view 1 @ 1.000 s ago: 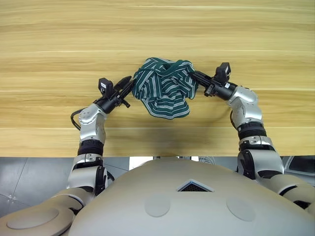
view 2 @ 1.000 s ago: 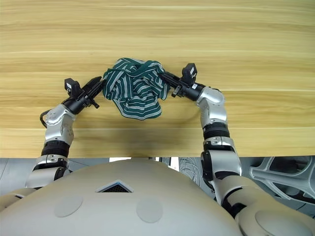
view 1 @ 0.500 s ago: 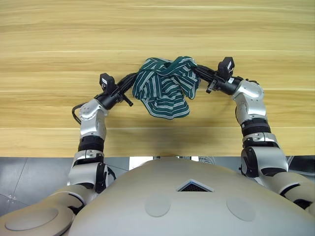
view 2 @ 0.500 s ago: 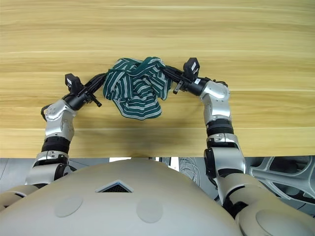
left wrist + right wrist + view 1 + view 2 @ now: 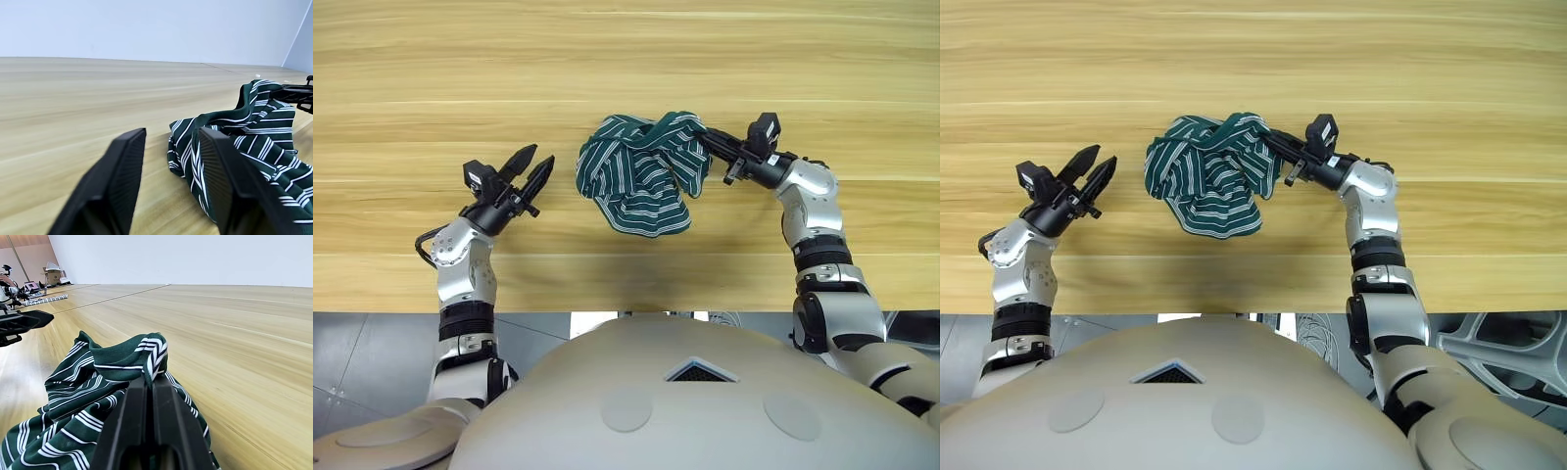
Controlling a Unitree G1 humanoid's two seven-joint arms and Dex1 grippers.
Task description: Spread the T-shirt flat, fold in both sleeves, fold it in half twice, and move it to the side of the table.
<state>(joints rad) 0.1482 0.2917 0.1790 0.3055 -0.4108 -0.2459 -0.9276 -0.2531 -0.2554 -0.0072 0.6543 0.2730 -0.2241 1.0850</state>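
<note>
the t-shirt (image 5: pixel 641 176) lay bunched in a green-and-white striped heap on the wooden table (image 5: pixel 626 59), about midway across its width and set back from its near edge. the heap's rounded near lobe faced that edge, with a band of table top showing between them.

the right gripper (image 5: pixel 708 139) was at the heap's far right corner. its two fingers were pressed flat together on a fold of the fabric, which stood up just past the fingertips in the right wrist view.

the left gripper (image 5: pixel 539 157) was left of the heap and apart from it, with a strip of table top between its tips and the shirt's left edge. its fingers (image 5: pixel 122 171) were partly open and gripped nothing.

the table top extended well beyond the heap on the far side, and to the left and right past both arms. the near edge ran under the forearms, with grey floor (image 5: pixel 372 362) below it.
</note>
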